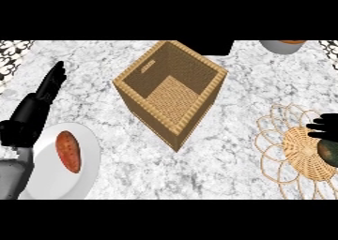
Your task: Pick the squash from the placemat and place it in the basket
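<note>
Left hand (pixel 40 101) rests at the frame's left, fingers straight, beside a plate (pixel 87 140) holding a reddish vegetable (pixel 68 151). At centre frame, the basket (pixel 149 117) stands on the marble surface (pixel 227 159). At the right edge, the right hand (pixel 331 126), fingers spread, hovers by the squash (pixel 334 154) on the placemat (pixel 289 154). Closing off-centre could roll the round squash away.

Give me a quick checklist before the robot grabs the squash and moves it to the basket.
1. Squash on the placemat: ok.
2. Right hand next to the squash, fingers uncurled: ok.
3. Fingers curled round the squash: not ok, not yet.
4. Basket upright, nothing seen inside: ok.
5. Squash fully in view: not ok, cut by the right edge.
6. Left hand resting at the left, apart from the basket: ok.
</note>
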